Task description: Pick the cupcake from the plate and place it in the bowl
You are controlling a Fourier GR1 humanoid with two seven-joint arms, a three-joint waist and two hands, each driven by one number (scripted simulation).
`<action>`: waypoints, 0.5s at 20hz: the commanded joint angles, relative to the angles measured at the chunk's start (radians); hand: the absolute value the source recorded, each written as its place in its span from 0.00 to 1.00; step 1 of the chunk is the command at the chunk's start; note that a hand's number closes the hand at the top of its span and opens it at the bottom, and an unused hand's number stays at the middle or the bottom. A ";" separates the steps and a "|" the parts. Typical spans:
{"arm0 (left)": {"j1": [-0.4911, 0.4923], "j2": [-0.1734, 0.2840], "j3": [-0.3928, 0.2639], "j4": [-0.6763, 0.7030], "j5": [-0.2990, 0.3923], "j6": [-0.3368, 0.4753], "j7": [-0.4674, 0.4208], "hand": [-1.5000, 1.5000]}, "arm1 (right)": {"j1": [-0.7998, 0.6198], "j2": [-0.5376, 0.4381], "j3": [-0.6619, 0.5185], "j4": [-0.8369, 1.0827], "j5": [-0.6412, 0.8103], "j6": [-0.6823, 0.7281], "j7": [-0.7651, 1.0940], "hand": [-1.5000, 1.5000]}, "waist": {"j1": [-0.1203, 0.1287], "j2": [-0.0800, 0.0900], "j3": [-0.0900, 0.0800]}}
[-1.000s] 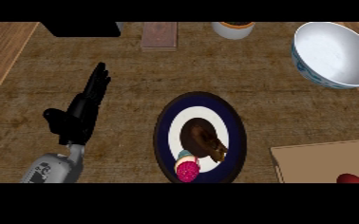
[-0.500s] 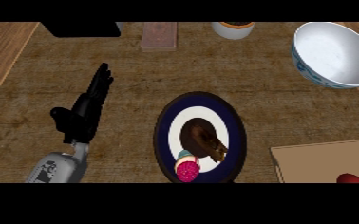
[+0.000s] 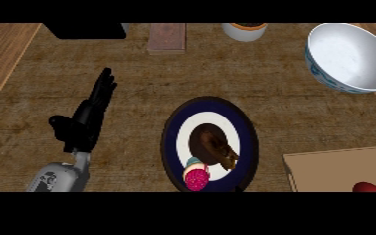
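Note:
A dark blue and white plate (image 3: 178,129) lies at the lower middle of the counter. On it rests a brown piece of food with a pink-topped cupcake (image 3: 196,177) at its near end. The white bowl (image 3: 345,55) with a blue-patterned outside stands at the far right. My left hand (image 3: 84,119) is to the left of the plate, apart from it, open with straight fingers pointing away from me. Only the tip of the right hand shows, at the bottom edge.
A tan board (image 3: 334,172) with a red object (image 3: 365,187) sits at the lower right corner. At the back are a black box (image 3: 84,30), a brownish block (image 3: 167,37) and a white cup (image 3: 243,30). A lighter wooden strip (image 3: 15,47) runs along the left.
My left hand has drifted slightly to the right and nearer, towards the plate. The tip of my right hand has come into view at the bottom edge.

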 commanded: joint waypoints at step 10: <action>0.015 -0.053 0.018 0.043 -0.035 -0.033 -0.043 0.50 | -0.211 0.000 0.085 0.148 -0.234 -0.028 -0.166 0.00 | 0.003 0.002 0.000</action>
